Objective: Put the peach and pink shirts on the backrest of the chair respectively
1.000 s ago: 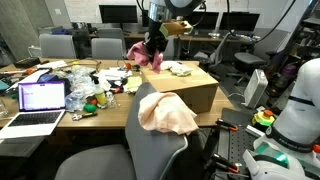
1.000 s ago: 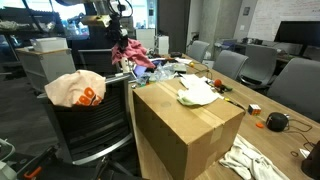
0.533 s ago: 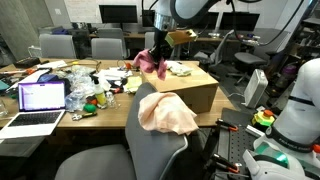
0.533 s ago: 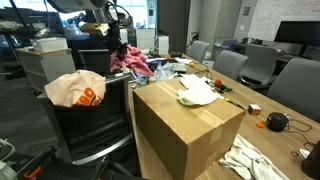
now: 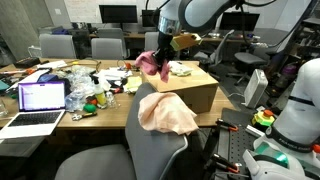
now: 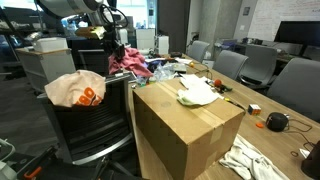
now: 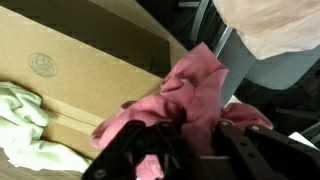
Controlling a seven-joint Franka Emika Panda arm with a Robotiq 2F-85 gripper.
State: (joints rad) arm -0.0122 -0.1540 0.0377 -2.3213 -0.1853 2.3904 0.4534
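- The arm (image 5: 188, 14) comes in from the top of both exterior views and bends at the wrist, so the hand points down over the end of the cardboard box (image 5: 188, 88) — the end nearest the cluttered tabletop (image 5: 60, 110).
- In an exterior view, the arm (image 6: 88, 9) sits high and behind the chair (image 6: 85, 125), with the hand hanging just beyond the backrest.
- In the wrist view, the dark fingers (image 7: 245, 148) are drawn in narrow, with a bunch of the pink shirt (image 7: 190, 92) pinched between them.
- The rest of the cloth spills away from the fingers in loose folds.
- The pink shirt (image 5: 151, 63) hangs in the air below the hand, clear of the chair.
- It shows in front of the box's top edge, but I cannot tell whether its lowest fold brushes the box.
- The pink shirt (image 6: 129, 62) is apart from the backrest and lies between it and the clutter beyond.
- The peach shirt (image 5: 166, 113) is draped over the top of the chair backrest — the same peach shirt (image 6: 72, 89) shows there from the other side.
- A pale green cloth (image 6: 197, 93) lies on top of the box (image 6: 185, 130).
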